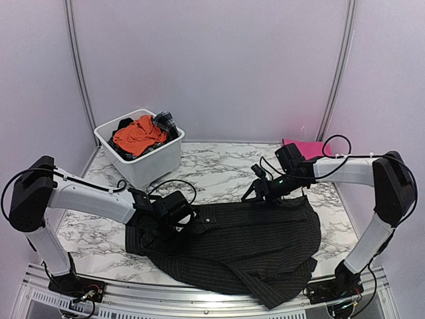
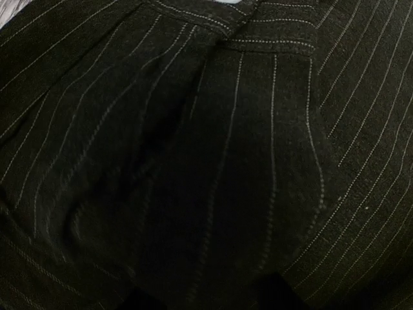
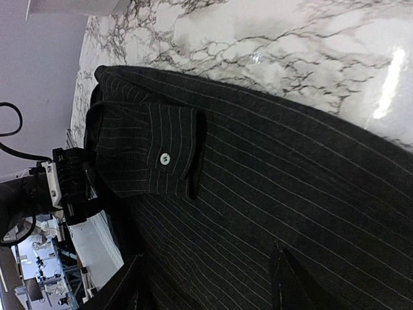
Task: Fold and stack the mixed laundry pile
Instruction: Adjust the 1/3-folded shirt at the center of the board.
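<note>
A black thin-pinstriped shirt lies spread over the near half of the marble table. My left gripper sits low over the shirt's left part. In the left wrist view the shirt fills the frame and the gripper is open, its dark fingertips wide apart. My right gripper hovers at the shirt's far edge, open over the cloth, beside a cuff with a white button. The magenta-pink cloth lies at the back right. The orange garment and the plaid piece are in the tub.
The white plastic tub stands at the back left of the table. Pale booth walls close in the back and both sides. The metal table rail runs along the near edge by the arm bases.
</note>
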You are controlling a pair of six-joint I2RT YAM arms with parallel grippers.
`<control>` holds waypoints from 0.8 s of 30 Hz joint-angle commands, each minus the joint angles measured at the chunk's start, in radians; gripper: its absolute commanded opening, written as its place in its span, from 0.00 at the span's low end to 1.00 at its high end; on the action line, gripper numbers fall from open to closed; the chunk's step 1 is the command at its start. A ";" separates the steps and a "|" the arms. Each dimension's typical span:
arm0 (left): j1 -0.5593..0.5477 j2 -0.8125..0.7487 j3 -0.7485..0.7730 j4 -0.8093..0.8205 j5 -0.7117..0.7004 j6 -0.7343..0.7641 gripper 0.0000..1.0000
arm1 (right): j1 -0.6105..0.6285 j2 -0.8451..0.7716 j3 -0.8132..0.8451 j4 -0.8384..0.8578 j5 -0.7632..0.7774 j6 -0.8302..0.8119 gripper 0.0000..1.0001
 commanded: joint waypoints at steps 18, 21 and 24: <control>0.086 -0.139 0.213 0.028 0.075 -0.080 0.79 | 0.192 0.258 0.172 0.166 0.015 0.149 0.55; 0.178 -0.028 0.314 -0.050 0.226 -0.026 0.79 | 0.177 0.199 0.135 0.161 0.023 0.140 0.55; 0.190 0.069 0.401 -0.127 0.314 0.117 0.80 | 0.149 0.135 0.091 0.146 0.036 0.137 0.55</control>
